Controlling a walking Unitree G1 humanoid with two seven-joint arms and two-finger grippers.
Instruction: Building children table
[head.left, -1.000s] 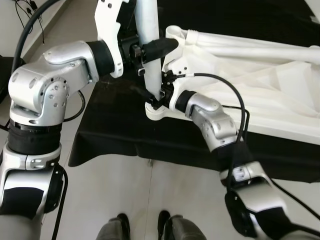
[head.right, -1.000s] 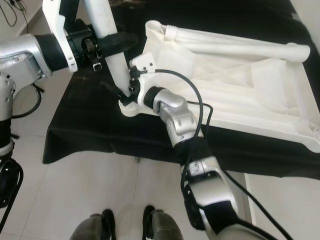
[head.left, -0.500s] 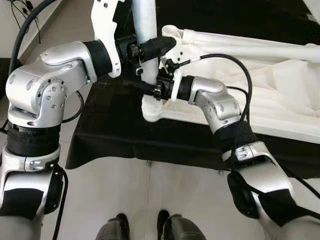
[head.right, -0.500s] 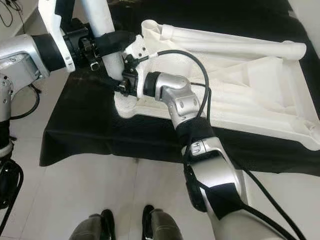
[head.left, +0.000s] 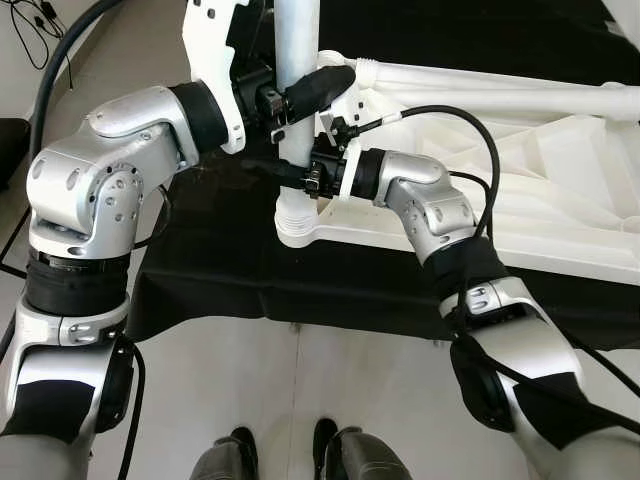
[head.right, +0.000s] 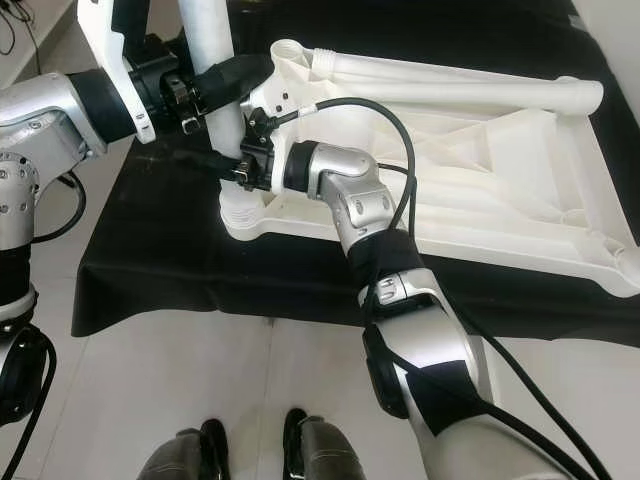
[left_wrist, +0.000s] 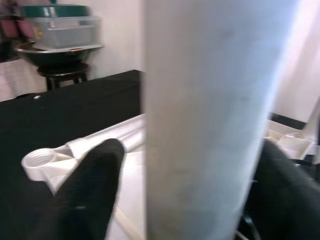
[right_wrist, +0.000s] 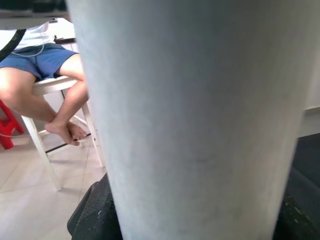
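A white table leg (head.left: 296, 40) stands upright with its lower end in the corner socket (head.left: 300, 228) of the upside-down white table top (head.left: 540, 170). My left gripper (head.left: 300, 95) is open around the leg from the left, one black finger (head.left: 325, 85) lying across its front. Just below it, my right gripper (head.left: 295, 178) is shut on the same leg from the right. In the left wrist view the leg (left_wrist: 210, 120) sits between the black fingers (left_wrist: 90, 190). The right wrist view has the leg (right_wrist: 200, 115) very close.
The table top lies on a black cloth (head.left: 220, 270) over a low surface, its near edge just ahead of my feet (head.left: 290, 455). Another white leg (head.right: 450, 85) lies along the top's far side. A person (right_wrist: 45, 75) sits on a white stool beyond.
My right gripper has risen from the foot of the leg and closed on it higher up. The leg now stands straighter over the corner socket. The left gripper stays loosely around the leg.
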